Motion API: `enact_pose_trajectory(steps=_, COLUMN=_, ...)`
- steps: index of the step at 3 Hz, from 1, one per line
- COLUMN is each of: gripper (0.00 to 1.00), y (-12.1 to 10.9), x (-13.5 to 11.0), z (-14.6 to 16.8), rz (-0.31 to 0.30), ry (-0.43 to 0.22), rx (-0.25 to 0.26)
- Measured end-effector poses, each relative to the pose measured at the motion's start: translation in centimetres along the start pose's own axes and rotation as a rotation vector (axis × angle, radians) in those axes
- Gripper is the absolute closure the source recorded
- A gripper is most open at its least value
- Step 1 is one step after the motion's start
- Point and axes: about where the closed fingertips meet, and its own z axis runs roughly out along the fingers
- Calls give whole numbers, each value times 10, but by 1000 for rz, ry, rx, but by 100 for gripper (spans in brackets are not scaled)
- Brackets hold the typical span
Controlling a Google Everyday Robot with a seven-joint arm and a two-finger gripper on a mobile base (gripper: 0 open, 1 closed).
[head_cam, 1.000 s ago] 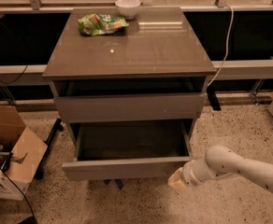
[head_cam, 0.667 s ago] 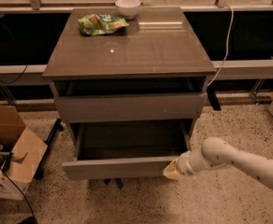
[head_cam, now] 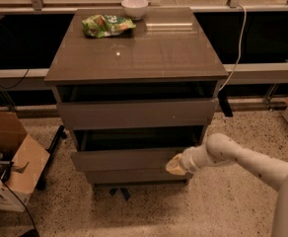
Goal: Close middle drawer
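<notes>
Speckled stone floor, dark glazed wall behind. Far left: cardboard box [head_cam: 16, 164], cut off by the frame edge, contents hard to make out. Centre: grey-brown cabinet [head_cam: 134, 58] with three fronts; on its top, toward the back, green bag [head_cam: 107, 25] and white bowl [head_cam: 134, 7]. Noted top drawer [head_cam: 134, 113] standing slightly open, inside lost in shadow. Beneath it, middle drawer [head_cam: 124, 159]: front proud of the cabinet by a wide margin still, dark gap above, inside almost wholly hidden. Lowest front [head_cam: 134, 176] narrow and shaded. Right of the cabinet: white cable [head_cam: 240, 33] hanging from the sill. Lower right: white arm [head_cam: 242, 159], cut off at the frame corner. Gripper [head_cam: 176, 165] set against the right end of the middle drawer front; open or closed cannot be told. Against one second ago: middle drawer then pulled far out with grey inside exposed, now pushed about halfway in, gripper carried inward with the front.
</notes>
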Motion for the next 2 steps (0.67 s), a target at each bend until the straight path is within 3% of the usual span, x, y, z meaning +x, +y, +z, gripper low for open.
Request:
enact_pose_trajectory(steps=1, gripper=96, y=-53, x=-40, z=8, rz=-81, ry=-54, rx=28)
enact_pose_trajectory(steps=2, gripper=75, y=-74, x=-56, z=10, rz=-110, ry=-77, rx=40)
